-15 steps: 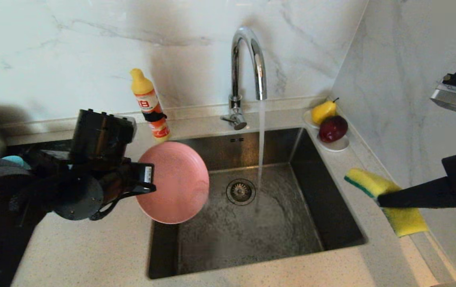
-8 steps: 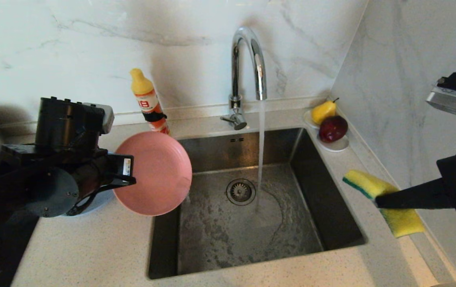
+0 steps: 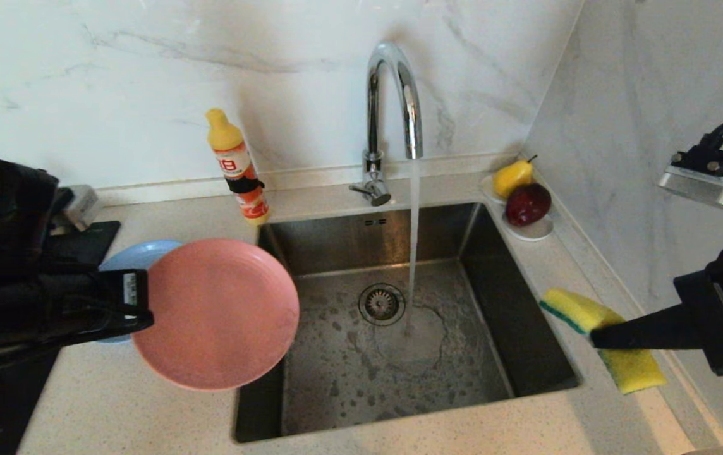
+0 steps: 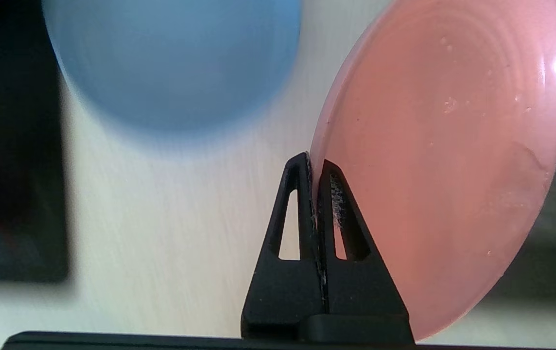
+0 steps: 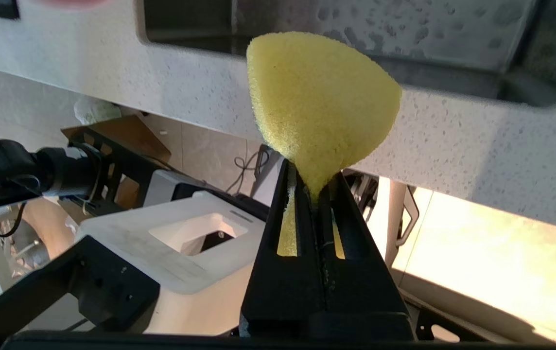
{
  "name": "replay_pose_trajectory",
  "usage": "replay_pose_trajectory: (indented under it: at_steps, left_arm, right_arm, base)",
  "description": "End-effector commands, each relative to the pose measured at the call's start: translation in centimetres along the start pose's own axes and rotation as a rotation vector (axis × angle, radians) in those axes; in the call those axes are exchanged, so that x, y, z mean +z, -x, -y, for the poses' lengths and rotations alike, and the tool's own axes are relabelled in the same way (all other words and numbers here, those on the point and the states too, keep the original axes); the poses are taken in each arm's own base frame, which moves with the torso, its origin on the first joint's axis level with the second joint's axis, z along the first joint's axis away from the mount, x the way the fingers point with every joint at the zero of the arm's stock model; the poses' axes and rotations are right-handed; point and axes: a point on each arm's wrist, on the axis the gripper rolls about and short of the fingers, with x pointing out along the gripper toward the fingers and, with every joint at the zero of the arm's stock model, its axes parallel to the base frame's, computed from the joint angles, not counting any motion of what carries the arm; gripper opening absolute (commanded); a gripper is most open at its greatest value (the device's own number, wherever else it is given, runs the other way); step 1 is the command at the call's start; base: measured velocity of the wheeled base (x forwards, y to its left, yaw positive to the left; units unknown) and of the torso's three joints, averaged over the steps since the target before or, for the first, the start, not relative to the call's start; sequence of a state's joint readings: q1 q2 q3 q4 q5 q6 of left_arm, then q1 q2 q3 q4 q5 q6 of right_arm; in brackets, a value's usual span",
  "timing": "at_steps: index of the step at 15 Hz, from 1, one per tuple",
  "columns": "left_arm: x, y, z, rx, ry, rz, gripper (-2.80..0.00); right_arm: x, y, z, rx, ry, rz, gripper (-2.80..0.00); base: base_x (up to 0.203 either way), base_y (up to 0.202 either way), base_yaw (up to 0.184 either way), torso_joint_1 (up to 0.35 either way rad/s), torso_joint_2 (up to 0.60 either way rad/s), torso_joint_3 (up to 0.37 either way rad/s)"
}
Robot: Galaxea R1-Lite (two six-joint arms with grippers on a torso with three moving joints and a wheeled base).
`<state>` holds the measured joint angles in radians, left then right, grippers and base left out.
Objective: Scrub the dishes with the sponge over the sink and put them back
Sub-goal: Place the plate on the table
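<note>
Running water falls from a curved chrome tap [image 3: 393, 95] into a square brushed-steel sink [image 3: 399, 354], its floor spotted with water. Over the sink's left rim, the left gripper [image 3: 143, 309] reaches steeply down from the left, fingers pinched tight on the edge of a round, matte salmon-pink plate [image 3: 216, 313], above a grey-blue plate [image 3: 131, 256]. At the sink's right, the right gripper [image 3: 595, 335] squeezes a bent yellow foam sponge [image 3: 589, 313], green-edged.
</note>
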<state>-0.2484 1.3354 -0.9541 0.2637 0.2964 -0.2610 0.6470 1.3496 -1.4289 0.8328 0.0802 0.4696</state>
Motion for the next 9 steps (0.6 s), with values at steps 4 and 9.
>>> replay_pose_trajectory:
  at_steps: [4,9]
  left_arm:
    - [-2.5,3.6,-5.0,-0.026,0.310,-0.127,-2.80]
    - [-6.0,3.4,-7.6,0.103,0.427,-0.160,-2.80]
  right_arm:
    - [0.0,-1.0,0.3,-0.018,-0.012,-0.033,-2.80]
    - [0.5,-2.2,0.3,0.004,-0.008,0.018,-2.80]
  base:
    - [0.000,0.000,0.000,0.000,0.00,0.000]
    - [0.000,0.000,0.000,0.000,0.00,0.000]
